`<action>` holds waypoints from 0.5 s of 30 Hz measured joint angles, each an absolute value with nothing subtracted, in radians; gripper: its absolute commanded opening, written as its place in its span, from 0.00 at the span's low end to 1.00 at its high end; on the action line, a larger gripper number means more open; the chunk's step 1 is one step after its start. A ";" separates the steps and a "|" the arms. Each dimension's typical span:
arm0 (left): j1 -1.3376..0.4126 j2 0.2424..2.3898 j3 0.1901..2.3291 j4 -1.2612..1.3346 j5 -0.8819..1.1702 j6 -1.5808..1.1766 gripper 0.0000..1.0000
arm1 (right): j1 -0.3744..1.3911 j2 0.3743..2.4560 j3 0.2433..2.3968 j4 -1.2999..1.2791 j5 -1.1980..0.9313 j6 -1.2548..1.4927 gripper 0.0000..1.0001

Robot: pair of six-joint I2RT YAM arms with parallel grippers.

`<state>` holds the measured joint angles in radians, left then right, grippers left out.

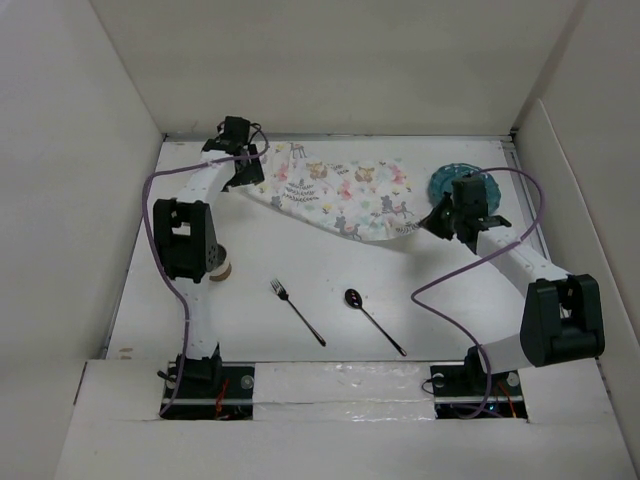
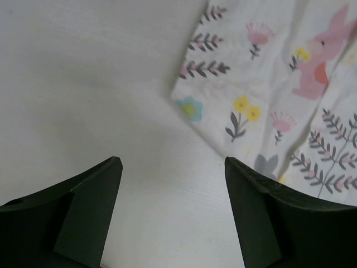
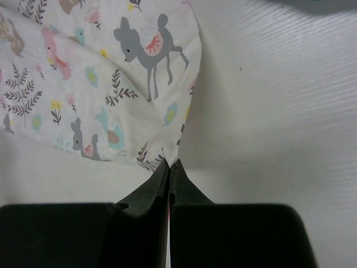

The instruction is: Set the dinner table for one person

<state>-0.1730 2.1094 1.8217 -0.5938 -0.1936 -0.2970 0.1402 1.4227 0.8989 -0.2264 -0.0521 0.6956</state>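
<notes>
White matte counter [image 1: 300,260] filled the top view, walled by white panels and bare across most of its middle. I judged the setting barely begun: the printed placemat [image 1: 340,195] lay bunched in a slanted fold along the far side, not yet spread flat. The fork [image 1: 297,312] and spoon [image 1: 372,320] lay loose and well apart on the near half, a teal dish [image 1: 450,180] sat at the far right, and a small cup [image 1: 222,266] stood by my left arm. None of it was arranged around a place. My left gripper [image 1: 248,172] was at the placemat's left end, my right gripper [image 1: 437,217] at its right end.

From the left wrist, the fingers stood apart with nothing between them, over bare counter just beside the cloth's corner.

From the right wrist, the fingers were pressed together on the placemat's edge, the cloth puckering where they pinched it. Flattening the cloth, then placing dish, cutlery and cup, all remained.
</notes>
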 measured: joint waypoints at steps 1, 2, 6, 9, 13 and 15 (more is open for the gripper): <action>-0.153 2.108 1.822 -0.581 -0.189 -0.300 0.71 | 0.146 1.423 0.901 -0.226 -0.052 0.695 0.00; -0.135 2.111 1.822 -0.567 -0.183 -0.304 0.71 | 0.150 1.423 0.902 -0.223 -0.053 0.694 0.00; -0.116 2.131 1.829 -0.543 -0.154 -0.324 0.69 | 0.160 1.423 0.907 -0.220 -0.064 0.686 0.00; -0.128 2.195 1.892 -0.540 -0.127 -0.339 0.64 | 0.167 1.423 0.908 -0.218 -0.065 0.681 0.00; -0.139 2.277 1.940 -0.522 -0.083 -0.357 0.55 | 0.167 1.423 0.908 -0.218 -0.071 0.676 0.00; -0.142 2.297 1.940 -0.521 -0.064 -0.366 0.43 | 0.167 1.423 0.908 -0.218 -0.073 0.675 0.00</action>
<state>-0.1425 2.2967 1.9396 -0.5205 -0.0643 -0.3664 0.1665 1.4227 0.9081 -0.2176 -0.0734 0.6754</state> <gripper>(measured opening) 0.513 0.022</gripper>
